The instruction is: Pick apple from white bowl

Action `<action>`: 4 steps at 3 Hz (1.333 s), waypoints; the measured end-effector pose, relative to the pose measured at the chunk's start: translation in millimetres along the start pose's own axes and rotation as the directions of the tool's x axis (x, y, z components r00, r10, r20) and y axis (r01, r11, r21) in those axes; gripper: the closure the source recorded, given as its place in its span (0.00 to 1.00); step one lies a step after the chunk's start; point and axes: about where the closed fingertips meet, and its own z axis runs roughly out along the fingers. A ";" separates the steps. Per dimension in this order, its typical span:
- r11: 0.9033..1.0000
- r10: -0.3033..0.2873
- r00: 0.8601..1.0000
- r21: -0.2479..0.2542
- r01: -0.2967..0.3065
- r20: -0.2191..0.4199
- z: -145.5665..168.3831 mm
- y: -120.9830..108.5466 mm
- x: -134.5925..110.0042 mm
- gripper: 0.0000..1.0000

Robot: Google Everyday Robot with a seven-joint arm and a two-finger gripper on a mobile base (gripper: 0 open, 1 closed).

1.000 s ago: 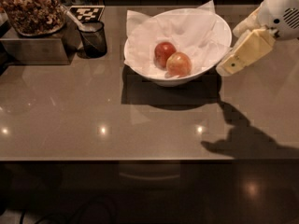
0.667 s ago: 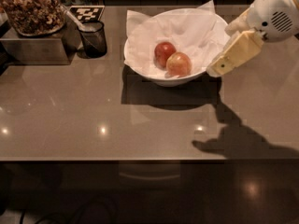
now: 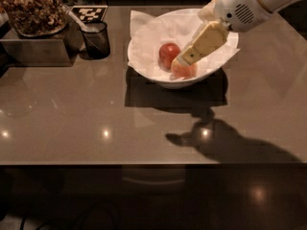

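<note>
The white bowl [image 3: 148, 61] stands at the back middle of the counter, lined with crumpled white paper. Two apples lie in it. The paler orange-pink apple [image 3: 184, 71] sits at the front right of the bowl, partly hidden by my gripper. The darker red apple [image 3: 168, 54] lies just left of it. My gripper [image 3: 188, 56] reaches in from the upper right, and its cream fingers point down and left, right over the paler apple. The white arm [image 3: 244, 6] is above the bowl's right rim.
A small dark cup [image 3: 97, 40] with a utensil in it stands left of the bowl. A metal box topped with a container of brown snacks [image 3: 31, 11] is at the far left. A checkered marker tag [image 3: 88, 13] lies behind the cup. The counter's front edge [image 3: 144, 164] runs across.
My gripper has moved left from beside the bowl's right rim to over the bowl, now above the paler apple. The apples and bowl have not moved.
</note>
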 end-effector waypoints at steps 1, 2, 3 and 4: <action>0.999 -0.035 0.999 -0.004 0.035 0.012 15.3 -9.5 -11.5 0.17; 0.999 -0.043 0.999 -0.021 0.043 0.004 28.9 -23.8 -9.8 0.17; 0.999 -0.038 0.999 -0.034 0.038 -0.012 39.0 -40.7 -2.9 0.17; 0.998 -0.027 0.999 -0.065 0.025 -0.030 56.7 -49.3 6.8 0.18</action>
